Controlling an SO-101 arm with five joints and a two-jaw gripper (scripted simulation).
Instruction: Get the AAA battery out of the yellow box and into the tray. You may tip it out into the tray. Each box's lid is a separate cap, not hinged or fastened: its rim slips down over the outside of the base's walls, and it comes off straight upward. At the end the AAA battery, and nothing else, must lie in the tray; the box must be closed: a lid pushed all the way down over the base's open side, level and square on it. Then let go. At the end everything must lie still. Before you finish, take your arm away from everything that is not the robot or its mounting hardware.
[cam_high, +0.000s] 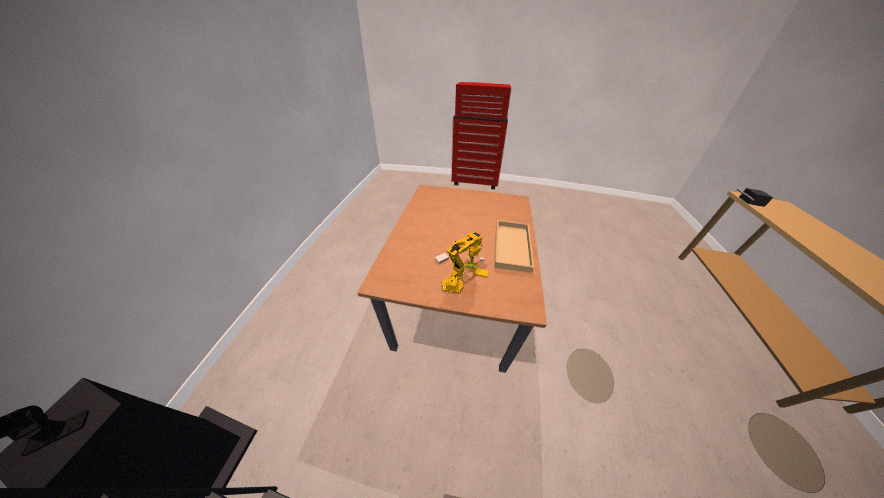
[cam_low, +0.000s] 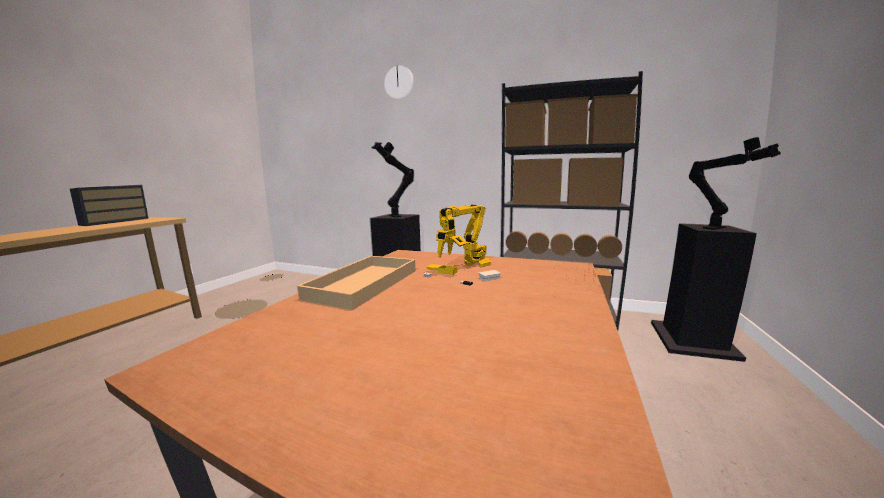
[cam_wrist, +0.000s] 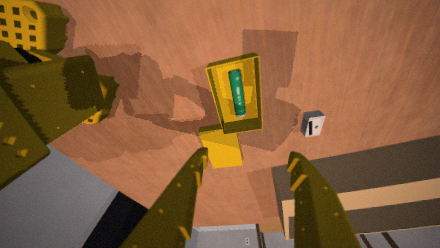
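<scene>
Wrist view, left to right: the gripper (cam_wrist: 247, 172) hovers part-open, empty; the yellow box (cam_wrist: 235, 93) lies uncapped, AAA battery (cam_wrist: 237, 93) inside, light, smooth, likely to roll. Grasp the box's stiff long walls; tray (cam_wrist: 360, 192) beside.

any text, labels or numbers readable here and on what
Green AAA battery in the open yellow box: pale printing along its side, too blurred to read.
Wall clock: no numerals visible.
Small grey block: dark marks, not legible text.
Nothing else carries writing.
</scene>
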